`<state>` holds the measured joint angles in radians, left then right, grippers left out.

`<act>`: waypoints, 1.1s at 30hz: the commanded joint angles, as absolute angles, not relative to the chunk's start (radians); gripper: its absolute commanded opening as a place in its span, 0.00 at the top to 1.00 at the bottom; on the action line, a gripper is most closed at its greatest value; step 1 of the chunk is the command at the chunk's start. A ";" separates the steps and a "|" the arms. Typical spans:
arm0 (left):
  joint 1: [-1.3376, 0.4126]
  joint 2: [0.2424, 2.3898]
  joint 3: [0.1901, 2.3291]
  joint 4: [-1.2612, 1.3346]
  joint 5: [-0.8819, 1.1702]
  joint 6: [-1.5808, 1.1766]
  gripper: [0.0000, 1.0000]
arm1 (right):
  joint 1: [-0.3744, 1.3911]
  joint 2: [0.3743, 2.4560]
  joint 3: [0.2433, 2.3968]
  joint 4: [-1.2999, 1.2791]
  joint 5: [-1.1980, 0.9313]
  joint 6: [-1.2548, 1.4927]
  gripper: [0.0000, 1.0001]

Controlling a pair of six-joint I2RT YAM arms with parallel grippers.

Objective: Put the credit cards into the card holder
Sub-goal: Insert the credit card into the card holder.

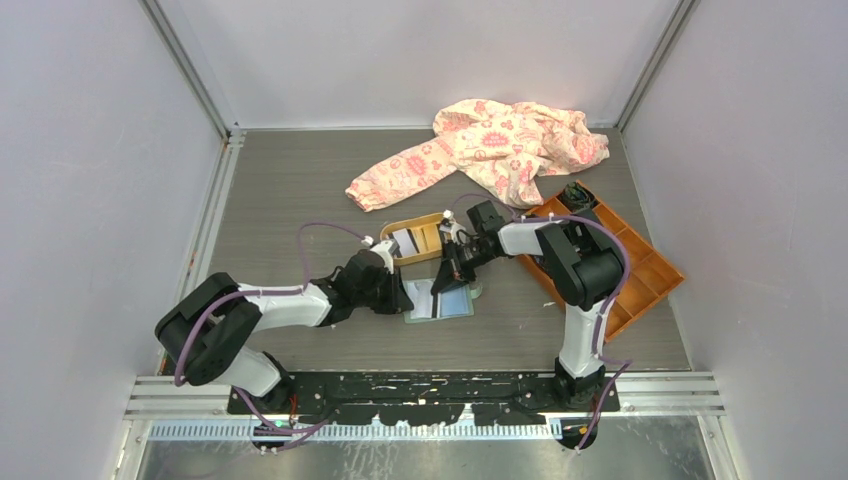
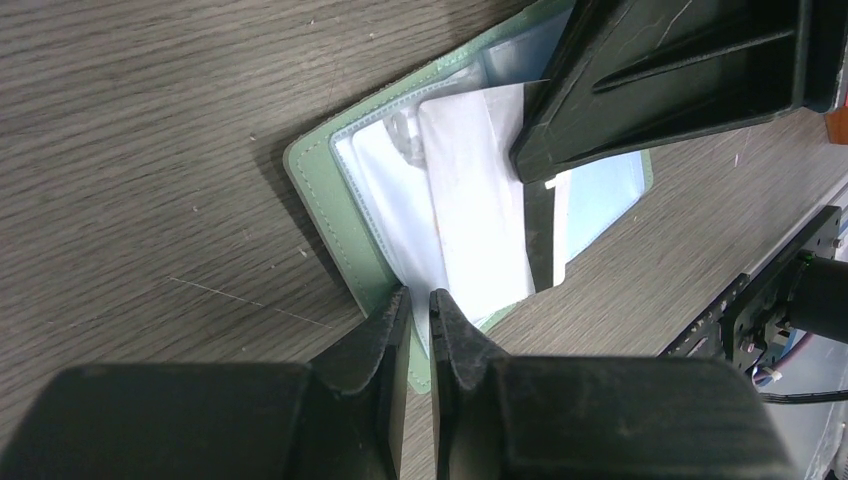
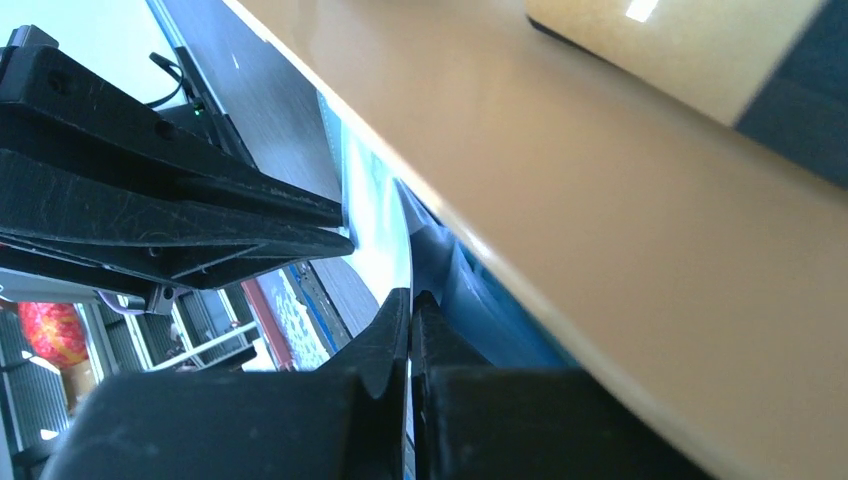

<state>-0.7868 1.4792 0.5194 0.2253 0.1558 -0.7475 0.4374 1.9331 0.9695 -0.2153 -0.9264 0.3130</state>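
The pale green card holder [image 1: 452, 311] lies open on the table, its clear inner sleeves facing up [image 2: 325, 190]. My left gripper [image 1: 402, 296] [image 2: 419, 300] is shut on the near edge of a clear sleeve of the card holder. My right gripper [image 1: 448, 277] [image 3: 411, 298] is shut on a white credit card [image 2: 480, 225] with a dark stripe. It holds the card nearly flat over the open sleeves. The card shows as a thin white sheet in the right wrist view [image 3: 375, 215]. Another credit card [image 1: 405, 241] lies in the tan oval tray [image 1: 432, 226].
An orange compartmented box [image 1: 640, 275] stands at the right. A pink patterned cloth [image 1: 490, 145] lies at the back. The oval tray's wall [image 3: 620, 200] is close beside my right gripper. The two grippers nearly touch over the card holder.
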 commanded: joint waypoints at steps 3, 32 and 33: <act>-0.794 1.520 0.523 0.172 0.150 -0.715 0.85 | 0.475 1.963 1.013 -0.210 -0.874 0.285 0.97; -1.016 1.422 0.681 0.173 -0.054 -0.750 0.76 | 0.475 1.968 1.040 -0.257 -0.843 0.255 0.77; -1.026 1.452 0.700 0.186 -0.068 -0.750 0.77 | 0.475 1.968 1.040 -0.257 -0.842 0.255 0.76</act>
<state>-0.9951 1.3663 0.6228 0.0795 0.0208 -0.7464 0.4698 1.9507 1.0168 -0.2596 -0.8906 0.2832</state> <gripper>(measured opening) 0.242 0.233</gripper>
